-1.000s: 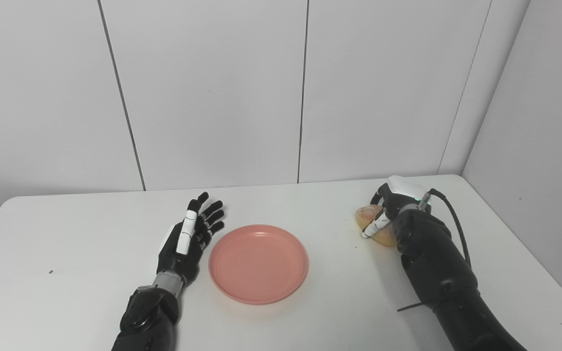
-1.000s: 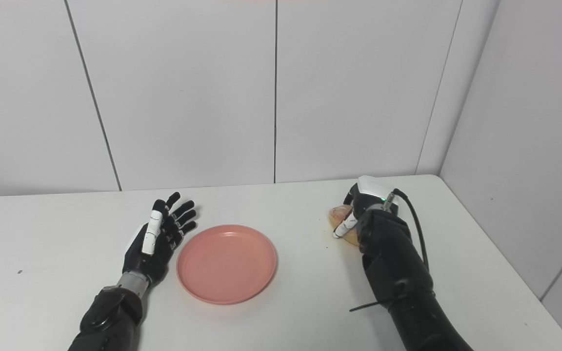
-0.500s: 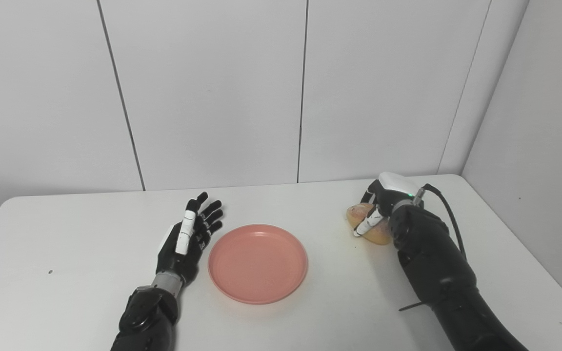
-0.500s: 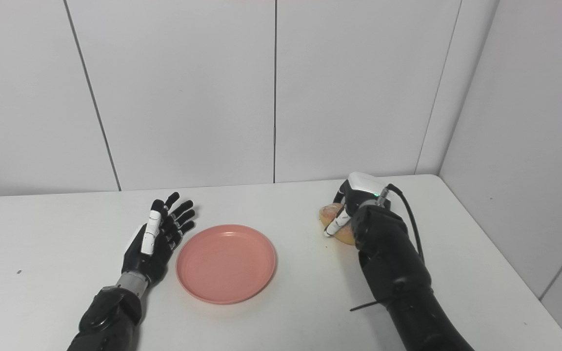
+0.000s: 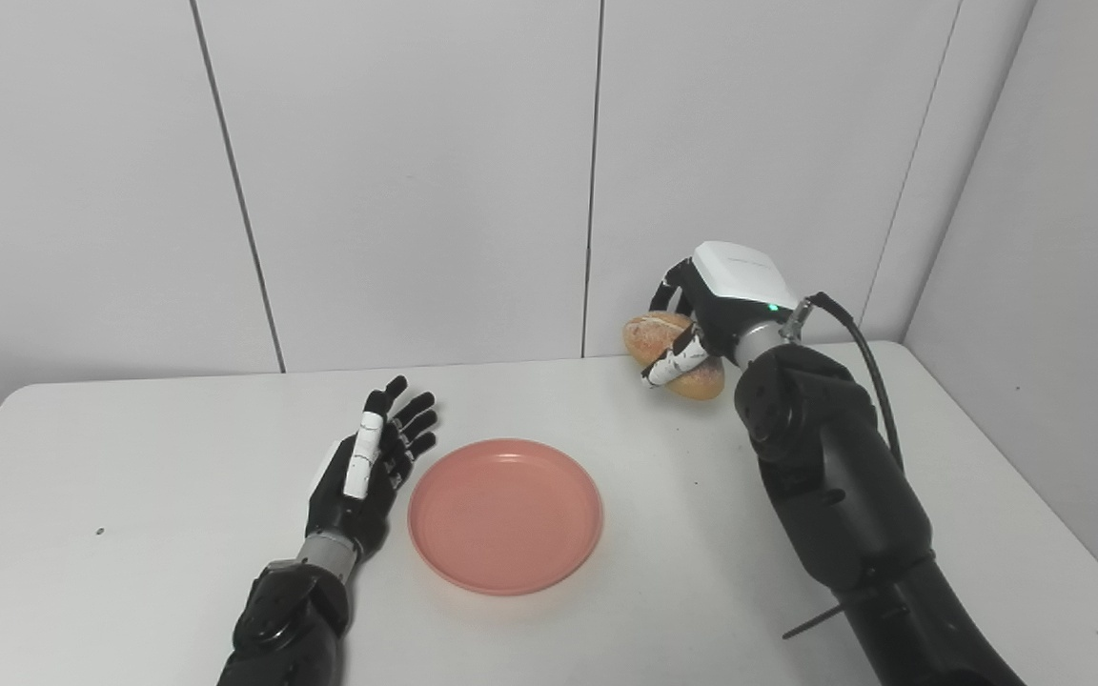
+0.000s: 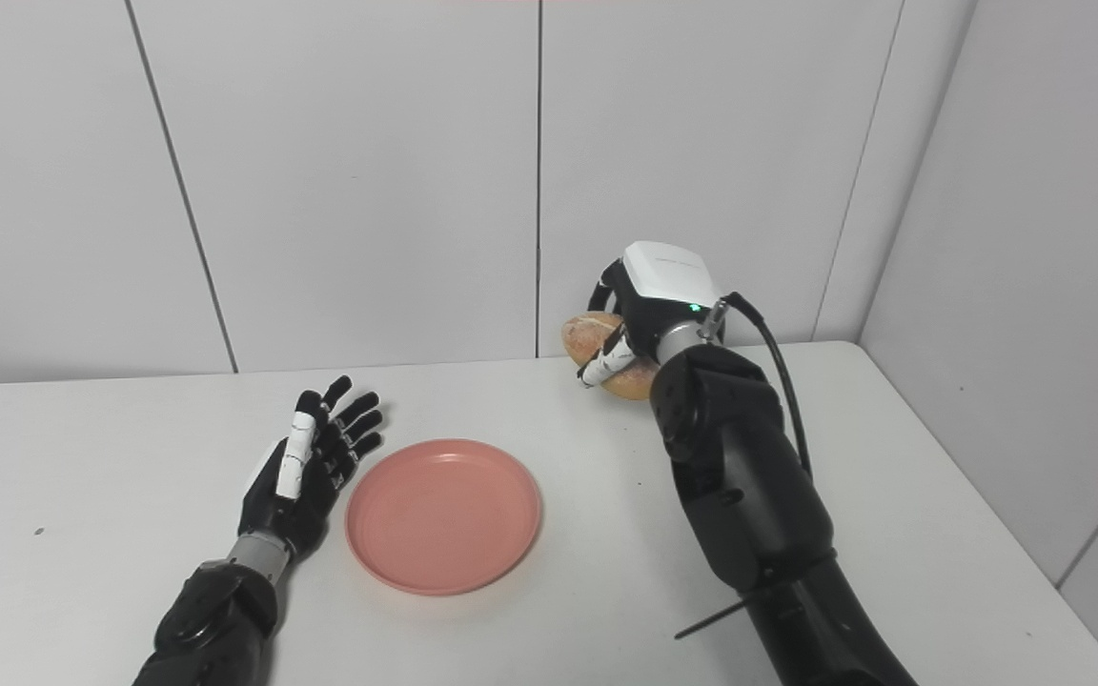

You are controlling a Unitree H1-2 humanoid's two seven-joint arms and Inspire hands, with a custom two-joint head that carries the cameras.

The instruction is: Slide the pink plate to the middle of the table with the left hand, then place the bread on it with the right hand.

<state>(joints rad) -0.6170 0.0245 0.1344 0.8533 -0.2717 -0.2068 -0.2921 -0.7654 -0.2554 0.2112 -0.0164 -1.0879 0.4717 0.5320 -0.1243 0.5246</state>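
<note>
Mid-table, pink plate (image 5: 504,514) (bare), bread (image 5: 671,354) in right hand (image 5: 713,310)

You see a round salmon-pink plastic plate (image 5: 504,514) on a plain white tabletop (image 5: 130,457), a golden-brown crusty bread roll (image 5: 668,351), and black robot hands (image 5: 368,472) with white finger segments.

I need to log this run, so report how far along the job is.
Done: the pink plate sits near the middle of the table, and the left hand rests open beside it, not touching.
In hand: the right hand is shut on the bread, held in the air above the table, beyond and right of the plate.
Left: carry the bread over the plate, set it down and let go.
</note>
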